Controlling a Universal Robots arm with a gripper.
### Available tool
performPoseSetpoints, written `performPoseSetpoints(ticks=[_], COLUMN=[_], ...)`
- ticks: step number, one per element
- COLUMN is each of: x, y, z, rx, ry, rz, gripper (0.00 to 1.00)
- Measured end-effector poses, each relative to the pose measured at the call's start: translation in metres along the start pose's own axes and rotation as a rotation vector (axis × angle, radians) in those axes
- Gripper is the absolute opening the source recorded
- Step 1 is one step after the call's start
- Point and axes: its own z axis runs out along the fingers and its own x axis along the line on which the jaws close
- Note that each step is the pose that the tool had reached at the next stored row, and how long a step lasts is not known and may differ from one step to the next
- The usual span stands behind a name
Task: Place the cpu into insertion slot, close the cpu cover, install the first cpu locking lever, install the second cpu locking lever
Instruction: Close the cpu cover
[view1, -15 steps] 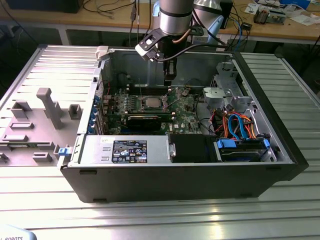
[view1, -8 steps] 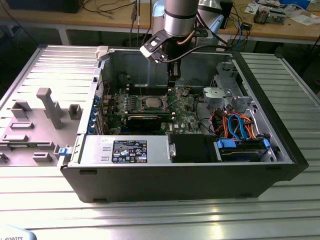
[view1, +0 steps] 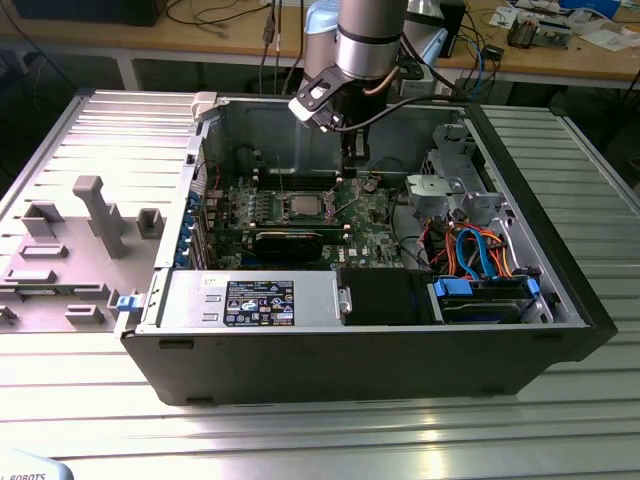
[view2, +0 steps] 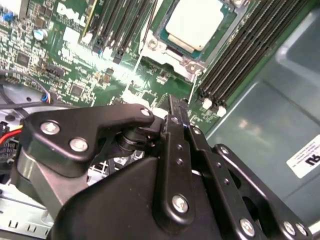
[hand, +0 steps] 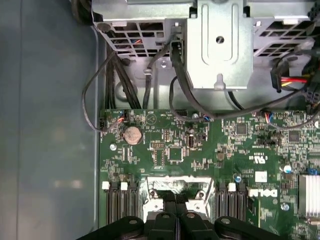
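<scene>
The cpu (view2: 195, 22) sits in the insertion slot (view2: 150, 46), and the cpu cover (view2: 172, 56) looks folded down around it. The gripper (hand: 175, 202) hovers at the socket's edge, fingers pressed together, apparently empty. By my judgement the 2 locking levers are left to do.

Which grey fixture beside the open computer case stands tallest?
The T-topped post, at the exterior view's left; it rises well above the low blocks around it.

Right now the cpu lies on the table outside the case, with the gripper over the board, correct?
No: the cpu lies in the slot on the board, as the second wrist view shows. The gripper is over the board.
</scene>
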Motion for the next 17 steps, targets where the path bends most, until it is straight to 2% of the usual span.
performPoseSetpoints(ticks=[3, 5, 8, 11, 13, 17], x=[-0.0001, -0.0002, -0.0003, -0.0005, -0.0006, -0.0015], y=[0.0071, 0.0149, 0.0215, 0.0319, 0.0348, 0.0346], z=[0.0011, 0.0020, 0.0036, 0.0066, 0.0101, 0.0185], rx=[0.0000, 0.0000, 0.0000, 0.0001, 0.0003, 0.0006], ry=[-0.0001, -0.0009, -0.0023, -0.0119, -0.0136, -0.0134], rz=[-0.001, -0.001, -0.001, -0.001, -0.001, -0.001], gripper=[0.11, 0.11, 0.11, 0.11, 0.11, 0.11])
